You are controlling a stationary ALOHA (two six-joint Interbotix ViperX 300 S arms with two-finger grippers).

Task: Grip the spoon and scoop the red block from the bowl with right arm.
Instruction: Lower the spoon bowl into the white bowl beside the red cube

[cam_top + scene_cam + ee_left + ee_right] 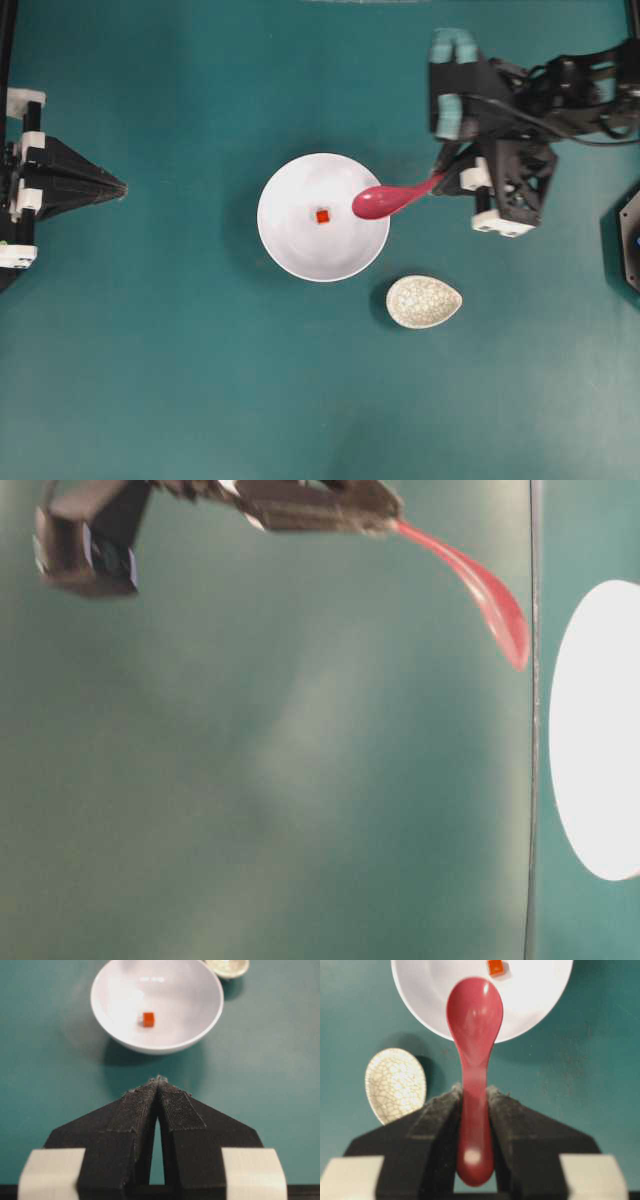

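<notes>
A flat teal bench [150, 380] fills every view, matte and faintly scuffed with pale smudges. Even light from above leaves soft, short shadows on it. In the table-level view the surface blurs into a hazy grey-green, crossed by a thin dark vertical line [531, 730]. No walls or windows show.

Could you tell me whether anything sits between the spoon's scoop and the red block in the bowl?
Nothing visible does. The spoon, held by the right hand, has its scoop over the bowl rim, and only bare white bowl separates it from the red block.
</notes>
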